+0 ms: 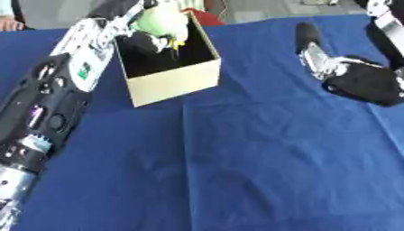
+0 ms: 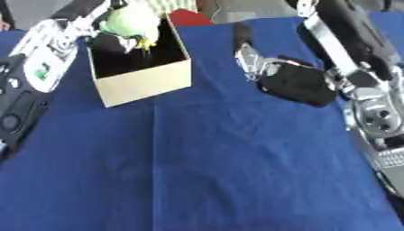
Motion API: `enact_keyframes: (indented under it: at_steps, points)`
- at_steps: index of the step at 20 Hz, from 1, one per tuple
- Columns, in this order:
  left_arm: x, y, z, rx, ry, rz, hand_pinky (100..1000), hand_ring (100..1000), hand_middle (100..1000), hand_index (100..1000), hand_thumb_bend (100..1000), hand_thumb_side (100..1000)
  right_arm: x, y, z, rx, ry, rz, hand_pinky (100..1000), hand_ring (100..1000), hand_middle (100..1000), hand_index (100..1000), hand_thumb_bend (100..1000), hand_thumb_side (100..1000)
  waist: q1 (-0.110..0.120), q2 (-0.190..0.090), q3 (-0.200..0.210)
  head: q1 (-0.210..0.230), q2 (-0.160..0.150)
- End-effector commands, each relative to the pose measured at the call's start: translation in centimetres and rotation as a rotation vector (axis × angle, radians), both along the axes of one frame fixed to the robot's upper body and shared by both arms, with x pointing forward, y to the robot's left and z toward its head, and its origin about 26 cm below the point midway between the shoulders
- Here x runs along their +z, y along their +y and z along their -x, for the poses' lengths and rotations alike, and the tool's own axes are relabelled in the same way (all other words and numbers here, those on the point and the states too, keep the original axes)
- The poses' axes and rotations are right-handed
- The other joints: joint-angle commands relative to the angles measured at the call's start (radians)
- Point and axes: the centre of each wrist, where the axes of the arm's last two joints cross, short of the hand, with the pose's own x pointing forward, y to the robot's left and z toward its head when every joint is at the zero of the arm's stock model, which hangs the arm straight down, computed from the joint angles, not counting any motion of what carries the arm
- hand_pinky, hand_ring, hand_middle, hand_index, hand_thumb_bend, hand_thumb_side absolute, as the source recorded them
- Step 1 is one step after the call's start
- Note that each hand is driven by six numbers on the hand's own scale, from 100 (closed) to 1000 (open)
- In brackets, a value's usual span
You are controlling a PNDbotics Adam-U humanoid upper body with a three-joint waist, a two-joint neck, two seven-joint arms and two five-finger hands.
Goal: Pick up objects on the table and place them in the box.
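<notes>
Pale green object (image 1: 162, 22), held in the curled fingers of the left hand (image 1: 150, 38) over the open box (image 1: 170, 81): to be lowered inside before release; right hand (image 1: 359, 79) idle, fingers bent.

Bench (image 1: 260, 171) has a blue cloth (image 2: 236, 180) over it, kinda creased down the middle. Something red (image 2: 188, 18) sits at the far edge.
</notes>
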Motion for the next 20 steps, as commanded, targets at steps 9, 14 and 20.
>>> enact_keyframes:
  at_steps: [9, 14, 20]
  points:
    - [0.6, 0.9, -0.3, 0.079, -0.041, -0.101, 628, 786, 802, 839, 776, 494, 0.6, -0.3, 0.3, -0.002, -0.03, -0.017, 929, 899, 821, 913, 100, 694, 0.004, -0.026, -0.006, -0.002, 0.009]
    - [1.0, 1.0, -0.2, 0.1, -0.049, -0.134, 629, 791, 801, 834, 795, 490, 0.5, -0.3, 0.3, -0.006, -0.027, -0.019, 929, 898, 821, 913, 100, 694, 0.005, -0.03, -0.007, -0.001, 0.013]
    - [2.8, 0.5, 0.8, 0.056, -0.142, -0.089, 598, 746, 774, 827, 702, 531, 0.4, -0.4, 0.3, -0.007, -0.025, -0.022, 929, 899, 821, 913, 100, 690, 0.003, -0.037, -0.003, -0.003, 0.029]
